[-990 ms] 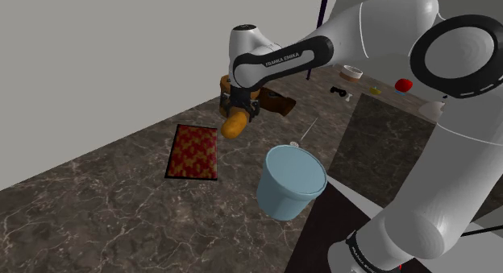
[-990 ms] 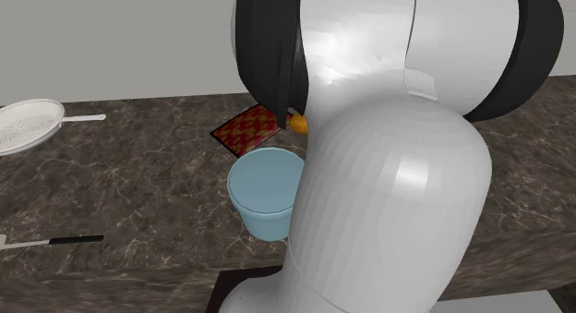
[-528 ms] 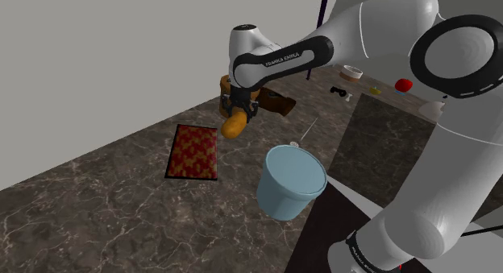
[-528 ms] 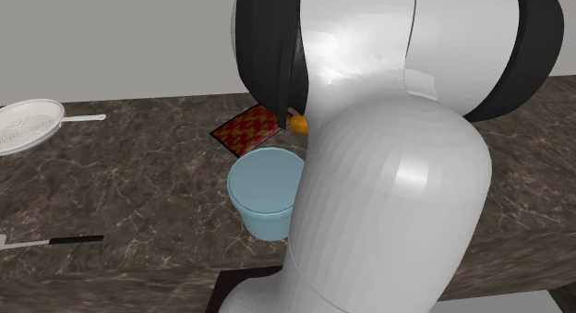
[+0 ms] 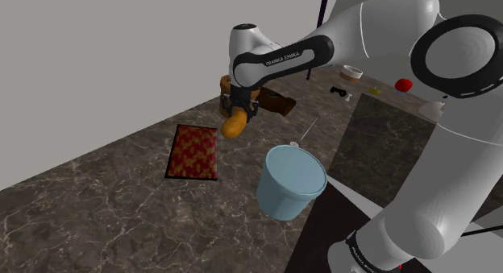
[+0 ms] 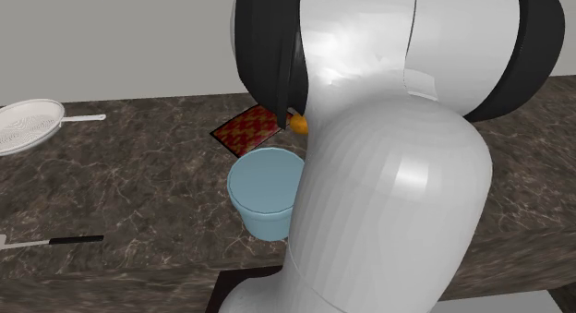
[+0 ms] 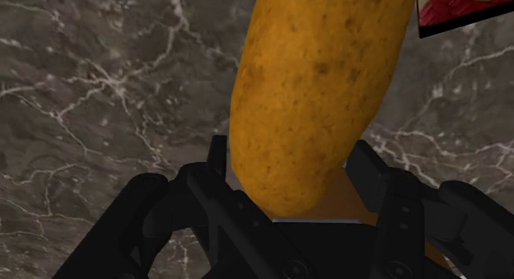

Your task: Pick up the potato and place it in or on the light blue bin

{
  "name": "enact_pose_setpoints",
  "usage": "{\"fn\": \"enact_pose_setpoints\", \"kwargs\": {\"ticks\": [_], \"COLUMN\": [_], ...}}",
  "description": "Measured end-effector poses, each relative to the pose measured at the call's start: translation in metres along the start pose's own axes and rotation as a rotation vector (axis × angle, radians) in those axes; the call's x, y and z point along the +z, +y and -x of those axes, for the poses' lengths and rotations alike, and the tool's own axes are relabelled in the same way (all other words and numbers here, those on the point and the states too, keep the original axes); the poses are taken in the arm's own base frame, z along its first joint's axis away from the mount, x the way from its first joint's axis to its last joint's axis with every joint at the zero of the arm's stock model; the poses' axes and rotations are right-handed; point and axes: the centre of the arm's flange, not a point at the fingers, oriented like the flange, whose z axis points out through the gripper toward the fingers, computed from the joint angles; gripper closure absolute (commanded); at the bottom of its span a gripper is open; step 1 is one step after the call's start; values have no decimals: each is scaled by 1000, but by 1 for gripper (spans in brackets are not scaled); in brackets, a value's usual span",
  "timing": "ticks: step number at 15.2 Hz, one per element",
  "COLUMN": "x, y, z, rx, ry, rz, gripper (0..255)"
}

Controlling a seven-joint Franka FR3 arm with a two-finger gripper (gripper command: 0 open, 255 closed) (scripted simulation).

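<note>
The orange-brown potato (image 5: pixel 234 125) juts out sideways from my black gripper (image 5: pixel 239 111), which is shut on one end of it. In the wrist view both fingers (image 7: pixel 216 158) press the potato (image 7: pixel 317 88) from either side over the dark marble counter. The potato sits just off the far corner of a red patterned mat (image 5: pixel 194 150). The light blue bin (image 5: pixel 290 181) stands upright nearer the stand, to the shoulder view's right of the mat. In the second exterior view the arm hides most of the potato (image 6: pixel 300 123), which shows beyond the bin (image 6: pixel 266 193).
A brown object (image 5: pixel 278 104) lies just behind the gripper. Small items stand far back: a white bowl (image 5: pixel 351 72), a red thing (image 5: pixel 404 85). A dark panel (image 5: pixel 387 138) is set into the counter. A white strainer (image 6: pixel 28 125) and a knife (image 6: pixel 55 239) lie at the second exterior view's left.
</note>
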Motion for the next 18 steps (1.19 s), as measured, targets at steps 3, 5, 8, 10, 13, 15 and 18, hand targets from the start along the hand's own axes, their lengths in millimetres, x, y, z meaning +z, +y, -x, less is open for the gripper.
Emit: {"fn": "enact_pose_setpoints", "kwargs": {"ticks": [3, 5, 8, 10, 13, 15, 18], "x": [-14, -24, -40, -50, -66, -75, -92], "y": [2, 3, 5, 6, 8, 10, 11], "z": [-1, -2, -5, -7, -9, -10, -11], "rx": [0, 0, 0, 0, 0, 0, 0], "ry": [0, 0, 0, 0, 0, 0, 0], "rz": [0, 0, 0, 0, 0, 0, 0], "gripper": [255, 255, 255, 255, 255, 255, 255]}}
